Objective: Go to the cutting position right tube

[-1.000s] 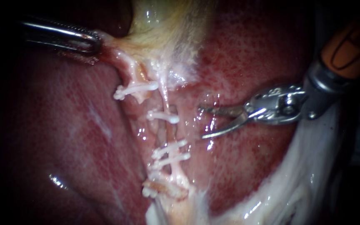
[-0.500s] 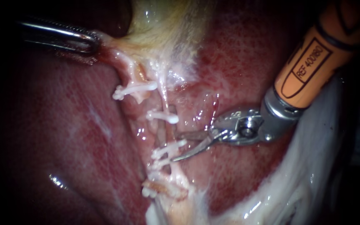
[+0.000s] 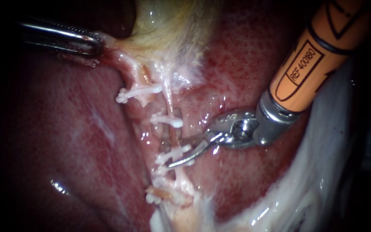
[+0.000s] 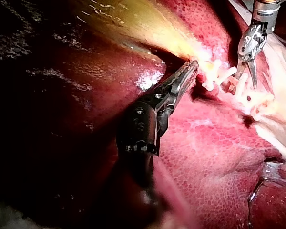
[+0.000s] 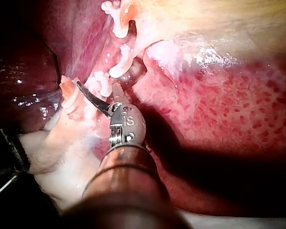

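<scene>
Positioning for the cut is being judged nearly complete. The jaws of the right instrument [image 3: 175,152] are being held apart with nothing gripped, and the right tube [image 3: 171,131] is seemingly lying between them, between the upper clip [image 3: 167,120] and the lower clips [image 3: 174,154]. Tissue of the gallbladder [image 3: 168,25] is being clamped by the left instrument [image 3: 92,44]. A small centring across the tube, clear of the clips, is being called for next.

Endoscope close-up; 2 wrist views, opposite sides, share clips [image 3: 167,120].
</scene>
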You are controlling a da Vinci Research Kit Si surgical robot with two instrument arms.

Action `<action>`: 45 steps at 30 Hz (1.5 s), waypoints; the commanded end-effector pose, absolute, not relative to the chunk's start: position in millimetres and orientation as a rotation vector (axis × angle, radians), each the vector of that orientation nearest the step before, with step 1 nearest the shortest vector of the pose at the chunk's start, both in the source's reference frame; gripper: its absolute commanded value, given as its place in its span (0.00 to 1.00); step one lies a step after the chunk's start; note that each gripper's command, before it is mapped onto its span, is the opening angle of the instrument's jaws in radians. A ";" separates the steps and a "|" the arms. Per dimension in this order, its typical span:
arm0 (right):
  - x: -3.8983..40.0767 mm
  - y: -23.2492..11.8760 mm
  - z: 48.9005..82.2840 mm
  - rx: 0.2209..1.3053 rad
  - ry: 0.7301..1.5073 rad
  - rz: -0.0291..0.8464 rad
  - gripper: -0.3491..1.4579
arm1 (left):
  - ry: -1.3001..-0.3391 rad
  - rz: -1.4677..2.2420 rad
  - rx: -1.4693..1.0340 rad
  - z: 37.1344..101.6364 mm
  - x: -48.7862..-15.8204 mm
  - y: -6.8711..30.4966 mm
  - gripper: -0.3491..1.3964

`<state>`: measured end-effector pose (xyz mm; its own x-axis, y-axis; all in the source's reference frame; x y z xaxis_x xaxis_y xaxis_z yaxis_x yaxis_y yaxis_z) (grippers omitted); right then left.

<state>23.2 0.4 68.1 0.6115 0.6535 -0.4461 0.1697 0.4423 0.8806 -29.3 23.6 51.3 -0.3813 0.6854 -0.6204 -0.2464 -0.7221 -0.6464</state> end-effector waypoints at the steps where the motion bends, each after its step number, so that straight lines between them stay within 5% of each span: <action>1: 23.0 0.6 68.1 1.103 0.896 0.355 0.97 | -0.616 2.127 -1.261 51.3 -29.3 23.6 0.00; 21: 25.3 1.1 68.2 1.249 1.025 0.365 0.97 | -0.616 2.126 -1.261 51.3 -29.4 23.6 0.00; 45: 28.9 0.9 68.3 1.270 1.147 0.408 0.90 | -0.615 2.126 -1.260 51.3 -29.6 23.7 0.00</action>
<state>29.1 0.9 68.3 0.4260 0.7905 -0.4400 0.3308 0.3165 0.8890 -29.6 23.7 51.3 -0.3807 0.6860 -0.6201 -0.2490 -0.7219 -0.6457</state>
